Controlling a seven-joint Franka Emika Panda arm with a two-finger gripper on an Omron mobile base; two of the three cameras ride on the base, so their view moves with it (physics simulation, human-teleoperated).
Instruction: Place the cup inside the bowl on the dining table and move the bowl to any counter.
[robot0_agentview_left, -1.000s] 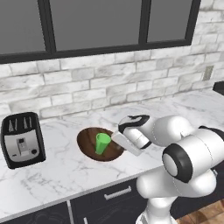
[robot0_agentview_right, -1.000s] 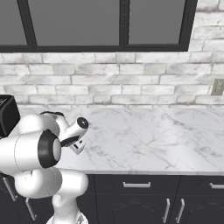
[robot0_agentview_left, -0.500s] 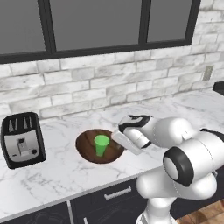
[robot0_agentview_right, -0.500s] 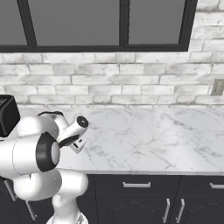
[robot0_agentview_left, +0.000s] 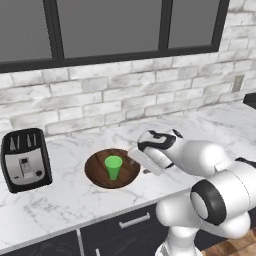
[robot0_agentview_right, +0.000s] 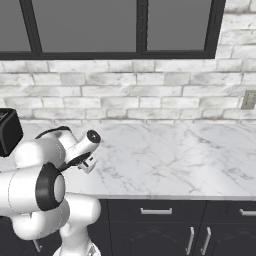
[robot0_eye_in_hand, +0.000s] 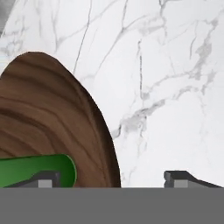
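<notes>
bowl (robot0_agentview_left: 111, 169) with cup (robot0_agentview_left: 113, 167) on counter (robot0_agentview_left: 65, 200); gripper (robot0_eye_in_hand: 112, 177) jaws spread, straddling rim; lift clear vertically, avoid nudging

Glossy white arm (robot0_agentview_left: 215, 165), fat rounded links, dark round caps at its joints. A black band rings the wrist. The tool (robot0_eye_in_hand: 113, 178) carries two small dark tips with grey faces.

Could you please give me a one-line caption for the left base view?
Green cup standing in the wooden bowl on the counter beside a toaster, the tool open at the bowl's rim.
</notes>
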